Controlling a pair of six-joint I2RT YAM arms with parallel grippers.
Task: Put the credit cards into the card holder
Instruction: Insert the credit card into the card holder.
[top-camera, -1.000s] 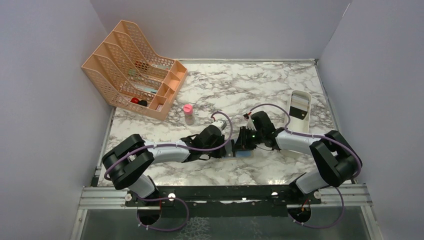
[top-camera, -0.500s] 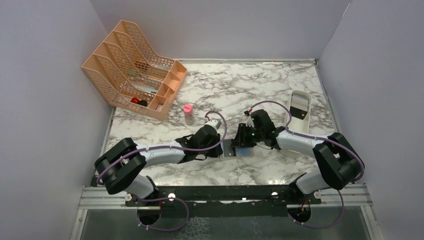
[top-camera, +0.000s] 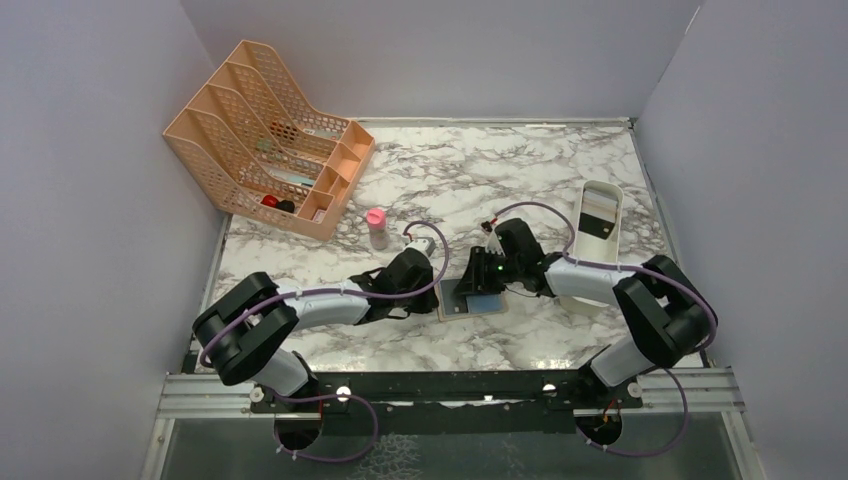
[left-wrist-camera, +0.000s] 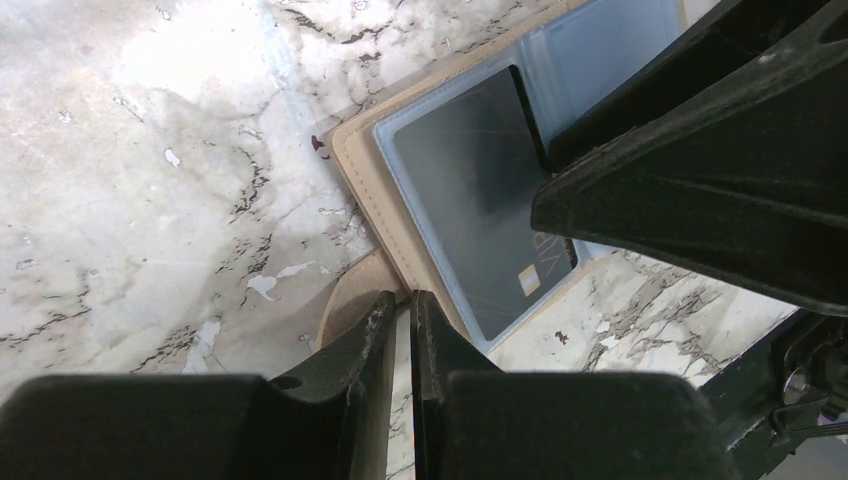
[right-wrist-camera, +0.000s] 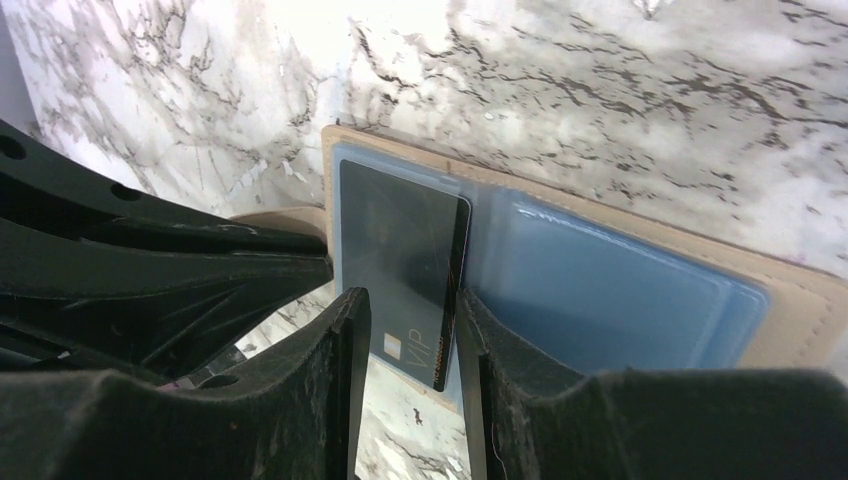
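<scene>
I see the card holder (top-camera: 488, 303) lying open on the desk (top-camera: 520, 180), a little toward 6 o'clock from centre; the black card (right-wrist-camera: 400, 260) sits in its 9 o'clock half, against the blue lining; my left hand (left-wrist-camera: 402, 310), at the holder's 9 o'clock, has its fingers drawn together at the snap tab (left-wrist-camera: 350, 295); my right hand (right-wrist-camera: 410, 300), from 1 o'clock, straddles the card's end with fingers slightly parted; I cannot tell whether it grips.
</scene>
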